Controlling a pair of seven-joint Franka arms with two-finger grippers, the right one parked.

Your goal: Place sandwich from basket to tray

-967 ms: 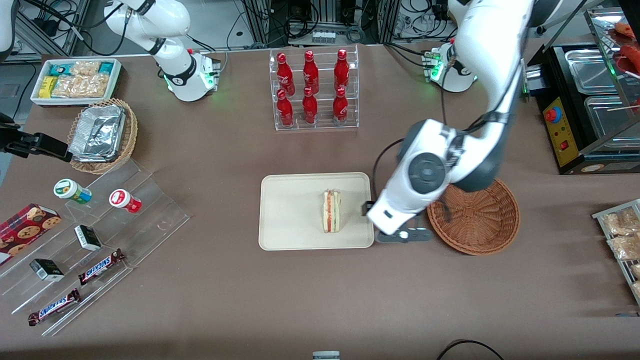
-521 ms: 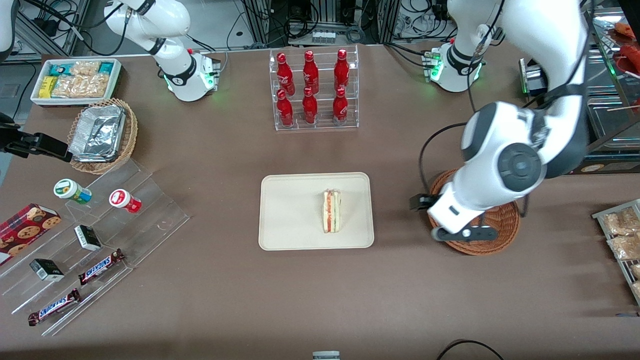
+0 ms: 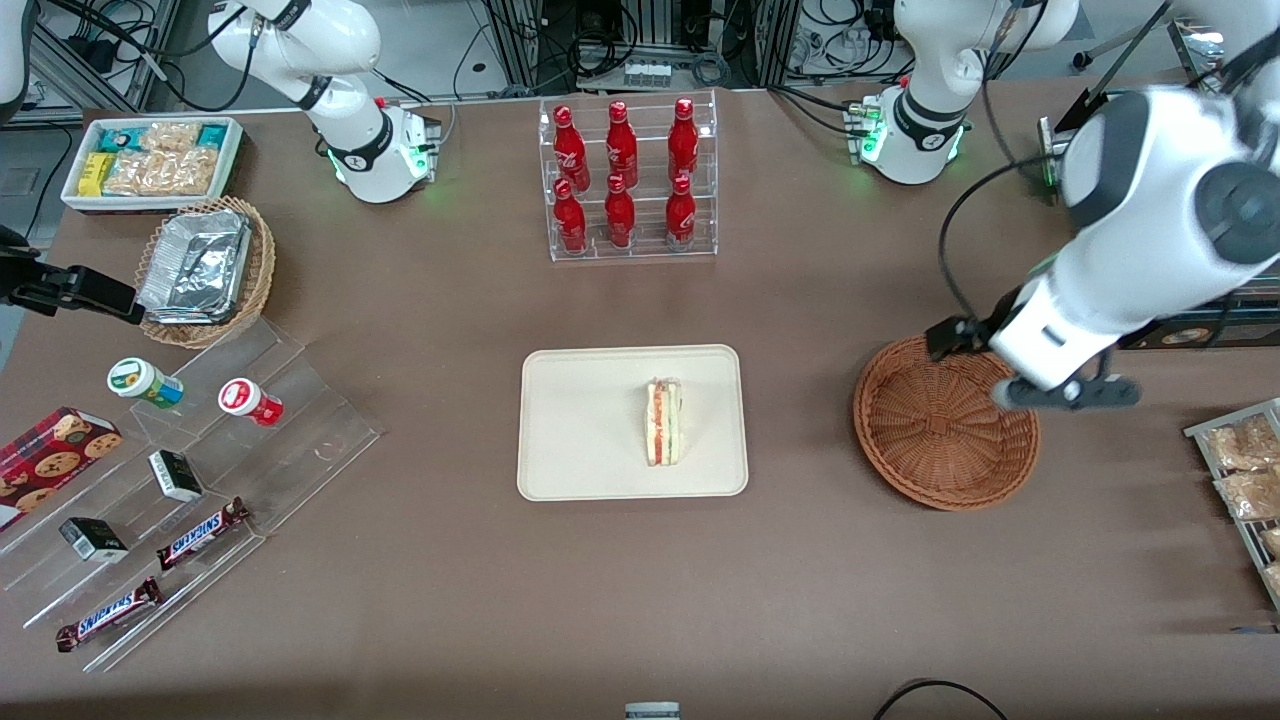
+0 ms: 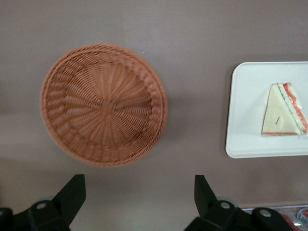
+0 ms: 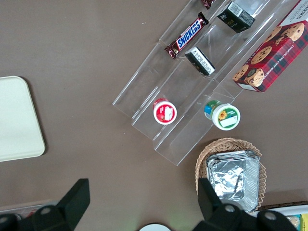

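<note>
Sandwich stands on its crust on the cream tray, in the tray half nearer the basket, filling edge w/ pink-red, yellow and green layers showing. Nothing grips it; it's well apart from the jaws, toward the parked arm's end of the table relative to them. In the wrist view the sandwich sits inside the tray corner, clear of the rim.

Reddish-brown wicker basket sits just beside the tray w/ a strip of bare table between, nothing in it. Same in wrist view: basket hollow, weave visible to the centre.

Left gripper hangs above the table, jaws spread wide and released, holding nothing; basket lies below and ahead of the fingertips, tray farther out past it. From the front, the gripper hovers over the basket rim at the side toward the working arm's end.

Farther from the jaws: rack of red cola bottles, farther from the front camera than the tray.
</note>
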